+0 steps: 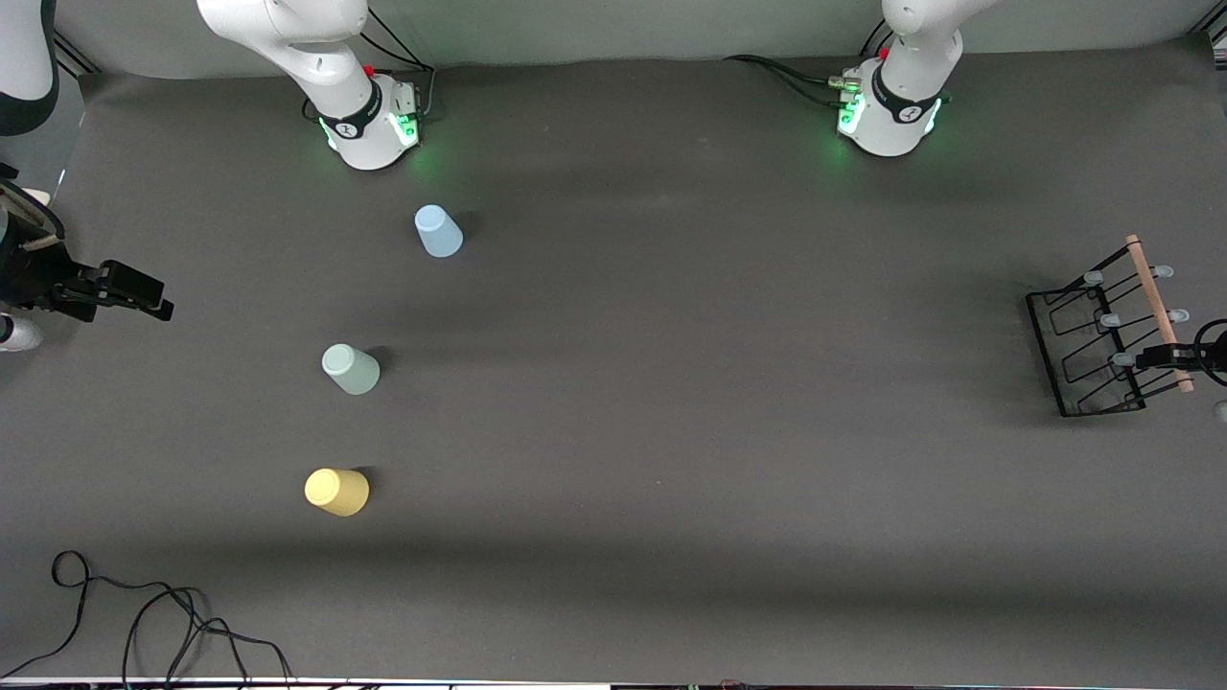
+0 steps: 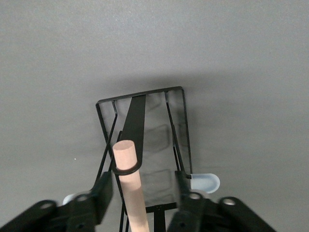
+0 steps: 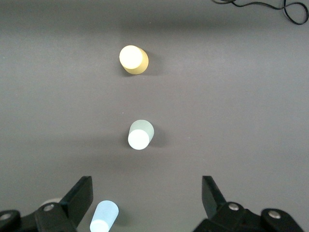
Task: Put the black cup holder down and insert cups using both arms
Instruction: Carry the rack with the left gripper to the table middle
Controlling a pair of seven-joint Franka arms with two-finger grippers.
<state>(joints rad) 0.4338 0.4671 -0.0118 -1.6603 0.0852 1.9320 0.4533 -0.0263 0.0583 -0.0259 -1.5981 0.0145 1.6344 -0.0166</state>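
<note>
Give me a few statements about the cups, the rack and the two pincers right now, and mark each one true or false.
1. All three cups stand upside down on the table. True.
2. The yellow cup is nearest the front camera. True.
3. The green cup hangs on the rack. False: it stands between the blue cup and the yellow one.
4. The left pincer straddles the rack's wooden handle. True.
5. The right pincer grips the blue cup. False: it is open, holding nothing.

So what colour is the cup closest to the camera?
Yellow. That cup stands upside down on the table, and the front view shows it best.
</note>
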